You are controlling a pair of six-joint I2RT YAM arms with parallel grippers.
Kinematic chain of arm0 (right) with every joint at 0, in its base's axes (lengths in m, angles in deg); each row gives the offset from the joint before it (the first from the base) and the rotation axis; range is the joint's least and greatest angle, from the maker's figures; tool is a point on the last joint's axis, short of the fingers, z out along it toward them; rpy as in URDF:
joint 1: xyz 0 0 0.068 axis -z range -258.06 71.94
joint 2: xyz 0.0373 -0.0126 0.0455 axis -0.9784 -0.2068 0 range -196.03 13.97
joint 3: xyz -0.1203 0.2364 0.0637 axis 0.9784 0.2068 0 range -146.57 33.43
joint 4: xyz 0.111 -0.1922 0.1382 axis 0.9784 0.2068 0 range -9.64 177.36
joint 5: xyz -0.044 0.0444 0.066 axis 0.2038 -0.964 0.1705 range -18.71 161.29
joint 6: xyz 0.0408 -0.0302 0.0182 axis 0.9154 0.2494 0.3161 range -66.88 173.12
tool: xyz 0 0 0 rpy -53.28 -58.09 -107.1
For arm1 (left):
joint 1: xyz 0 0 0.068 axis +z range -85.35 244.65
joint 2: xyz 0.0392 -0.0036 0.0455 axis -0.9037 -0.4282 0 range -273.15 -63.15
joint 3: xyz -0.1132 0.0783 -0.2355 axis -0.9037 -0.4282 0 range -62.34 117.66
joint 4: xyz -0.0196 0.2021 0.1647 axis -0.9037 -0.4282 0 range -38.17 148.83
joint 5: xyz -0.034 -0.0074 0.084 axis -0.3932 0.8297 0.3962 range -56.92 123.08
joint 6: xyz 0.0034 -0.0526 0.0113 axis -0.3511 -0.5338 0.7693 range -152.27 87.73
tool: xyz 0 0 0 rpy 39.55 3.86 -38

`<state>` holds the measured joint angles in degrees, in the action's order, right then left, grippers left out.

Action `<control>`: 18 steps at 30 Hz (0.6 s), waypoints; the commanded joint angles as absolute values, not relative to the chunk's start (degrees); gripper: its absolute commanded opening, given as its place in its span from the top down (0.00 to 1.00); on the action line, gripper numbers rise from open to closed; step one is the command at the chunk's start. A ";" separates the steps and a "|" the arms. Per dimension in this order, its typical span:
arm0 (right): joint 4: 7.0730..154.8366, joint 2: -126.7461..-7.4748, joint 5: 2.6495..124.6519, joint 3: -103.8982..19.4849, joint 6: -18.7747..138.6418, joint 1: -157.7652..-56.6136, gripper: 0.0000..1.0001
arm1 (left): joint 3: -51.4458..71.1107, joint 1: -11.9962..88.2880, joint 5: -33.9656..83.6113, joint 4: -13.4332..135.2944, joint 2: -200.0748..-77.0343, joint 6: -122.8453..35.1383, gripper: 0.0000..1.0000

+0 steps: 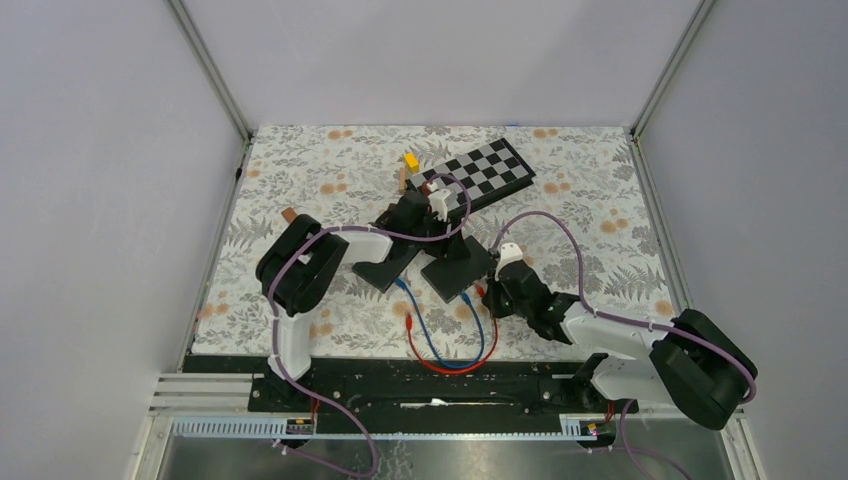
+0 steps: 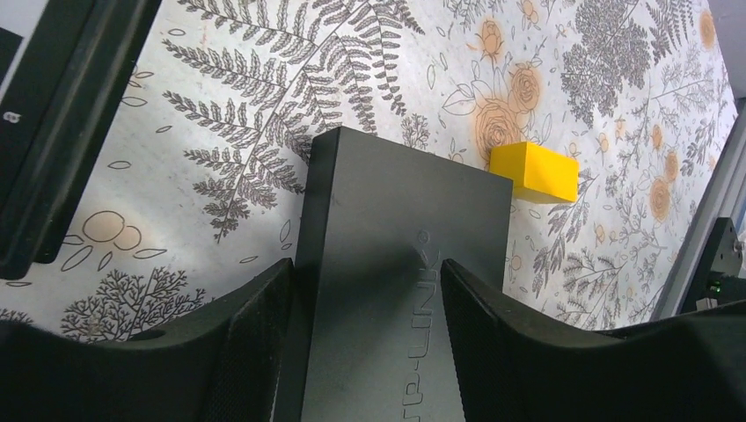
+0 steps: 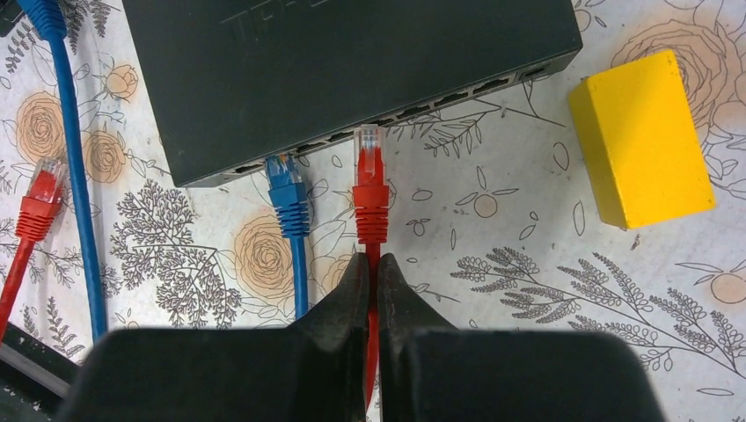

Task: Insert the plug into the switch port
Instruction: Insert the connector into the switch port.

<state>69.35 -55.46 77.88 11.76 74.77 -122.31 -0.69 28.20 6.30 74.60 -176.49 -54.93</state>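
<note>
The task looks close to its end but not finished. The right end effector [image 3: 371, 259] is closed on the red cable [image 1: 432, 363], pinching it just behind the boot of the red plug [image 3: 369, 176]. The plug lies flat on the bench [image 3: 545, 299] and points straight at the port row along the front face of the switch [image 3: 352, 61]. Its clear tip sits at the mouth of a port, touching the face or just inside it. The whole boot and most of the clear body remain outside, so I judge it aligned but not seated.

A blue plug [image 3: 288, 189] sits a couple of ports to the left, pushed in deeper than the red one. Whether it is latched cannot be told. A second red plug [image 3: 40, 202] lies loose on the bench, well clear of the switch, and a yellow block [image 3: 642, 141] rests just beside the switch's right corner.

The left end effector [image 2: 367, 264] is open over a black case [image 2: 405, 211], one finger by its left edge and the other over its top. Whether the fingers are pressing it cannot be told, but it is the same unit as the switch.

What is left, as I judge it, is a short straight push along the plug's axis until it latches, then letting go of the cable.
</note>
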 commanded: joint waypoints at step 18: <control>66.85 -54.62 77.40 12.38 77.85 -122.10 1.00 | 1.97 26.81 0.20 73.94 -178.20 -51.92 0.41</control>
<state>69.40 -54.19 77.62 12.94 76.58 -122.31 0.25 28.16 3.96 74.49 -177.56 -52.15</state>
